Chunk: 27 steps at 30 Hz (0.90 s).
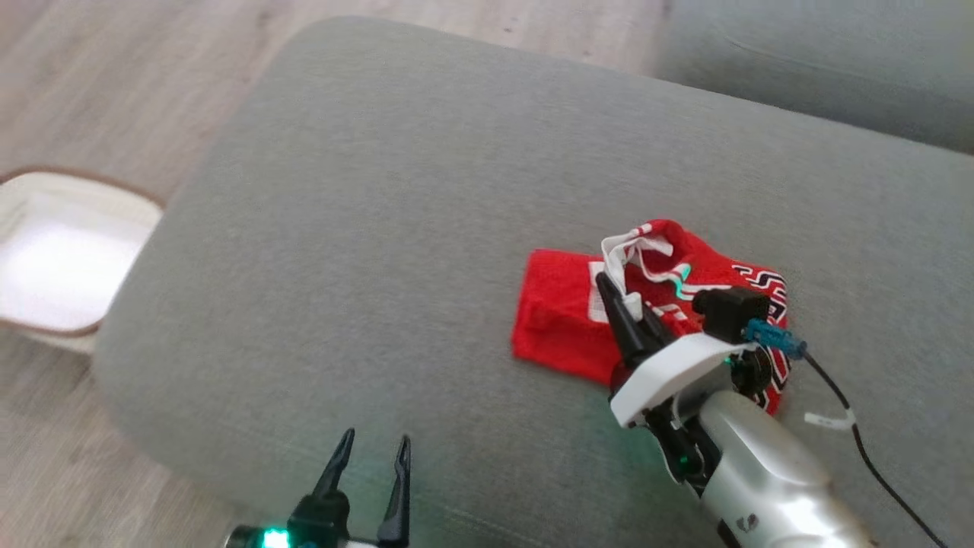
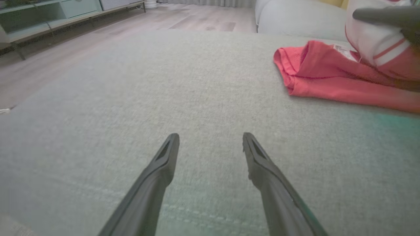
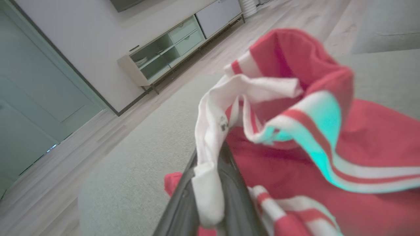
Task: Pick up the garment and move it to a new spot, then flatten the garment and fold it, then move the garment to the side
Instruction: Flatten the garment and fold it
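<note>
**Right end effector takes the trim.** My right end effector (image 1: pixel 610 293) pinches the white trim band (image 1: pixel 620 255) of a red jersey (image 1: pixel 559 320) at the centre right of the head view, its two dark fingers pressed together on the fabric. The band runs up between the fingertips and a loop of trim stands clear. The rest of the jersey lies folded in layers on the grey sofa cushion (image 1: pixel 380 213). One flat red panel spreads toward frame left, and a black-and-white patterned part shows behind my wrist.

Gripping an edge rather than the bulk looks chosen to fold the cloth over. I judge this to be the middle of the folding, with the jersey already partly folded.

My right forearm enters from the lower right corner and slants up and left. The wrist is tipped down, so the fingers meet the cloth at a shallow angle. A black cable (image 1: pixel 860 434) trails off the arm across the cushion.

My left end effector (image 1: pixel 376 441) hangs at the bottom edge, left of centre, fingers spread wide and empty. It points up the frame over bare cushion, well apart from the jersey, seemingly in reserve for a second corner. A white-lined basket (image 1: pixel 46 259) sits on the wooden floor (image 1: pixel 91 68) at the left edge.
</note>
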### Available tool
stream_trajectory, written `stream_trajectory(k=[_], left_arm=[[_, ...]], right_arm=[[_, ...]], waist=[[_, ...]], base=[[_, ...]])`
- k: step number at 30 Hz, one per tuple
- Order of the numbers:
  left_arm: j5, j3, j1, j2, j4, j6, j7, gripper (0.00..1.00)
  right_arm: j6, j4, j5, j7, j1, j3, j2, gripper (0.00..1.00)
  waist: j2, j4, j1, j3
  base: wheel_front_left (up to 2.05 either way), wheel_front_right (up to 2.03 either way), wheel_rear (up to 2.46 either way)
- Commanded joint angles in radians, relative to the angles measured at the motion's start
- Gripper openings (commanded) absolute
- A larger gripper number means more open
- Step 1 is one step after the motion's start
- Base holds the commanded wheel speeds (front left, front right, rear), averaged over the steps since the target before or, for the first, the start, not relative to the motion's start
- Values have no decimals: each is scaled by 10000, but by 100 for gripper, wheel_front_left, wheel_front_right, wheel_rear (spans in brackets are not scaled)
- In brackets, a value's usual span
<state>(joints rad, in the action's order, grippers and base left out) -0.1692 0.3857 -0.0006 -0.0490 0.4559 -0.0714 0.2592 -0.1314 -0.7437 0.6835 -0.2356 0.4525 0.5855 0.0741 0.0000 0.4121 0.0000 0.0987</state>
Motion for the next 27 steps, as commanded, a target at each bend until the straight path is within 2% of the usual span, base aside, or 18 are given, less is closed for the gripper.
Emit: stream_trajectory(k=[1, 2, 5, 9, 12, 21, 27], left_arm=[[-27, -265, -138, -12, -187, -30, 26, 100], [-37, -269, -109, -12, -178, -41, 26, 100], [-74, -369, -46, -12, -185, -116, 26, 100], [-74, -584, -84, -12, -295, -161, 26, 100], [-42, -687, -222, -12, -409, -161, 26, 100], [38, -889, -713, -12, -716, -264, 26, 100], [141, -1224, -689, -12, -747, -418, 26, 100]], right_arm=[[7, 196, 181, -36, 567, 258, -218, 63], [7, 171, 252, -66, 631, 365, -224, 100], [7, 443, 578, -179, 759, 686, -233, 100], [7, 813, 532, -249, 842, 818, -236, 100], [7, 1175, -88, -257, 726, 46, -208, 100], [7, 1665, -2842, -260, -840, -3387, -82, 100], [7, 2123, -4248, -261, -1894, -4798, -179, 100]], waist=[[0, 554, 0, -152], [0, 570, 0, -181], [0, 385, 0, -291], [0, -257, 0, -428], [0, -822, 0, -460], [0, -2272, 0, -507], [0, -2989, 0, -599]], base=[[0, 0, 0], [0, 0, 0], [0, 0, 0], [0, 0, 0], [0, 0, 0], [0, 0, 0], [0, 0, 0]])
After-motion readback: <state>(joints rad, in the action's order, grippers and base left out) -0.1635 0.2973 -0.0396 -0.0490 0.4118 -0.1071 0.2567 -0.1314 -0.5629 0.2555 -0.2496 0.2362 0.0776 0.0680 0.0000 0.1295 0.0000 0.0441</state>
